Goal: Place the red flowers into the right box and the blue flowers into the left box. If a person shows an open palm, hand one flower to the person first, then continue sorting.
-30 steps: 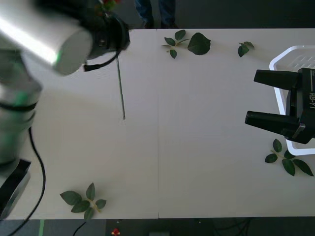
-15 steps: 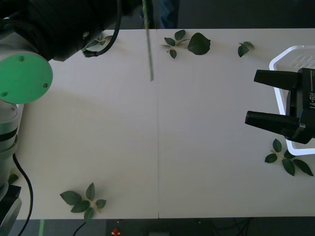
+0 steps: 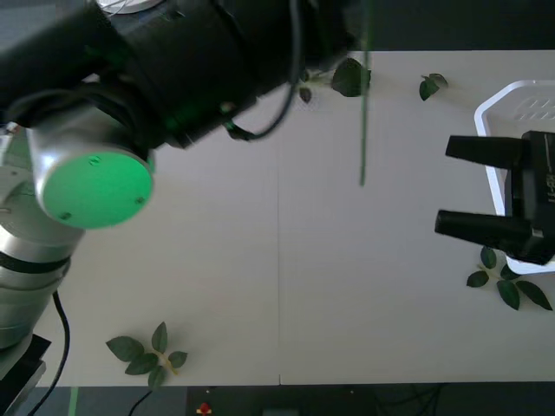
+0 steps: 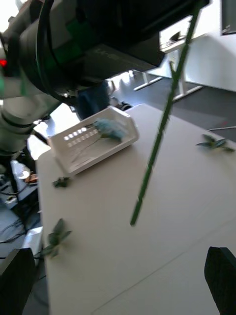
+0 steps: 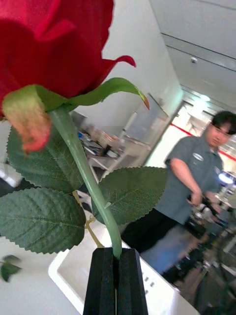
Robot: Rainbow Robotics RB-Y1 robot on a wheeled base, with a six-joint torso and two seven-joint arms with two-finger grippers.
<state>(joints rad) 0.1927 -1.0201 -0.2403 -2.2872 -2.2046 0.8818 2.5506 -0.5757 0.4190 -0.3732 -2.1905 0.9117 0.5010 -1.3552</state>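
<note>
Left pincer (image 5: 116,280), black-fingered, is clenched on the thin green stem of an artificial red rose (image 5: 54,44); in the left wrist view the two fingers press together with the stem rising from between them, past broad dark green leaves, to the compact red head. From the front view the left arm (image 3: 173,78) reaches across the far side of the white desk (image 3: 277,286), and the lower part of the stem (image 3: 364,113) hangs straight down from it, its tip in the air above the desk, right of the centre seam. The right wrist view shows the same stem (image 4: 160,133) slanting down from under the dark arm, its end clear of the desktop.

Right pincer (image 3: 473,186) waits at the right side of the desk with its black fingers spread apart and nothing between them. Just behind it lies the white plastic round-cornered tray with a perforated base (image 3: 512,100), partly covered by the pincer's body.

At the desk's far left end, seen from the right wrist, sits the shallow off-white tray with a thick rim (image 4: 93,142), holding a pale-blue fluffy flower cluster (image 4: 110,129) with its stem lying along the tray floor.

Loose green leaf sprigs (image 3: 149,354) lie scattered on the desk: near the front left edge, along the far edge, and beside the right pincer.
</note>
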